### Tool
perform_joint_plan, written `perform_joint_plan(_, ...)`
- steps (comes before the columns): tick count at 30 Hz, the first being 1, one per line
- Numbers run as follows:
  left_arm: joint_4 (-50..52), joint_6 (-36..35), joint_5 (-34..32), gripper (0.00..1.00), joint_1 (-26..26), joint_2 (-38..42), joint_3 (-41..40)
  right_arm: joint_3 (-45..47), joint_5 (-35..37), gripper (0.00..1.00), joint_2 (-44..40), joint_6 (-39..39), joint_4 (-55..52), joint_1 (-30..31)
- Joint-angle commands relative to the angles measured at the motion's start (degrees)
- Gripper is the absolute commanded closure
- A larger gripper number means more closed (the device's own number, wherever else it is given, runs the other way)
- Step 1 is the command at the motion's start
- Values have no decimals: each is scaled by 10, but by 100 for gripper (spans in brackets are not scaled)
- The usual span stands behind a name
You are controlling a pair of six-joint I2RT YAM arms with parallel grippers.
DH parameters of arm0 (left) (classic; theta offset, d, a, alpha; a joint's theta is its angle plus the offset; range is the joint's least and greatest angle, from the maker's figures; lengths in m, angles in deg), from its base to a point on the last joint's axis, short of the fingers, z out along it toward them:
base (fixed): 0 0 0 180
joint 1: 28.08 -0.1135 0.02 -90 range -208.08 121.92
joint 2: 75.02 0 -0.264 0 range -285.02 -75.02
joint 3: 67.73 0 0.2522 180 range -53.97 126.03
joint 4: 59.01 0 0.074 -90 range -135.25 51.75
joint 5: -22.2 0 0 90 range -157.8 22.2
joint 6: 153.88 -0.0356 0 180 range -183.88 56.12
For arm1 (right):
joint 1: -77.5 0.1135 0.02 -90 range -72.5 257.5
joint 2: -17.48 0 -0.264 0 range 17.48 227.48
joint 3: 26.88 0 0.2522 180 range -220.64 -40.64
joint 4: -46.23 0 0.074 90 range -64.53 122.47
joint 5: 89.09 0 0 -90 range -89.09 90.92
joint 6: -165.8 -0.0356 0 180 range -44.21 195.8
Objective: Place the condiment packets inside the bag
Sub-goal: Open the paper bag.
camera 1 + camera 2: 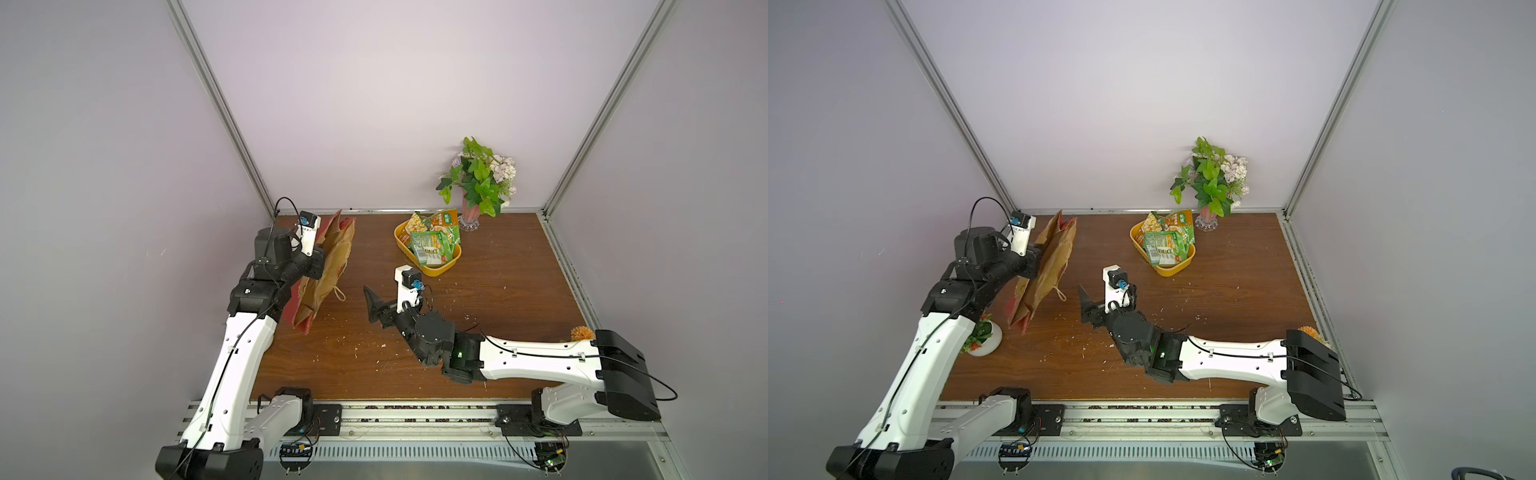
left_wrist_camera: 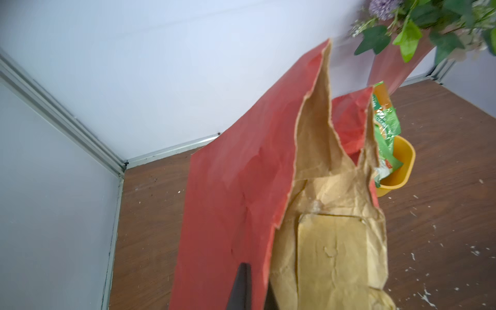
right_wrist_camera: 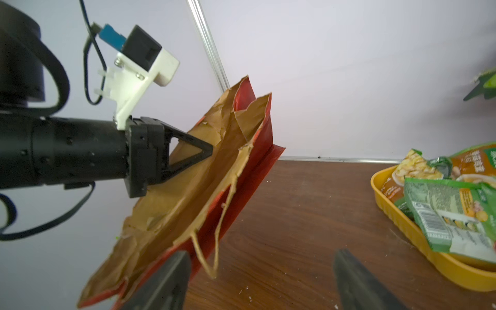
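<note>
The red bag with its brown inside leans tilted at the table's left, its mouth turned toward the middle. My left gripper is shut on the bag's near wall, one finger on the red outside and one on the brown lining. A tan handle hangs from the bag. My right gripper stands open and holds nothing, just right of the bag's mouth. Several green condiment packets lie piled in a tray.
The yellow tray sits at the back middle. A vase of flowers stands behind it. A small white plant pot stands under my left arm. Crumbs litter the wooden table.
</note>
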Motion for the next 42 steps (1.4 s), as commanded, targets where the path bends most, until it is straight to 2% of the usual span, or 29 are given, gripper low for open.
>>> perform_joint_plan(1, -56, 18, -68, 99, 34, 9, -26, -8, 41, 5, 11, -58, 13, 9)
perform_joint_plan(4, -73, 20, -83, 99, 55, 10, -42, -28, 42, 1, 36, -82, 18, 11)
perform_joint_plan(11, -92, 24, -88, 99, 74, 13, -61, -77, 43, 3, 103, -173, -33, -10)
perform_joint_plan(19, -92, 28, -73, 99, 75, 14, -62, -133, -39, 5, 160, -203, -62, -52)
perform_joint_plan(26, -91, 29, -66, 99, 75, 19, -57, -172, -125, 27, 192, -232, -102, -85)
perform_joint_plan(28, -90, 28, -68, 99, 74, 17, -55, -194, -134, 36, 199, -229, -131, -89)
perform_joint_plan(30, -90, 26, -72, 99, 75, 16, -52, -218, -139, 48, 201, -220, -175, -91)
perform_joint_plan(32, -90, 22, -80, 99, 75, 14, -48, -255, -143, 71, 206, -208, -231, -94)
perform_joint_plan(36, -84, 1, -121, 99, 75, -3, -35, -336, -148, 90, 215, -185, -375, -102)
perform_joint_plan(39, -75, -17, -154, 99, 74, -15, -27, -390, -144, 100, 220, -167, -467, -107)
perform_joint_plan(42, -72, -31, -174, 99, 75, -14, -22, -456, -145, 100, 240, -152, -559, -112)
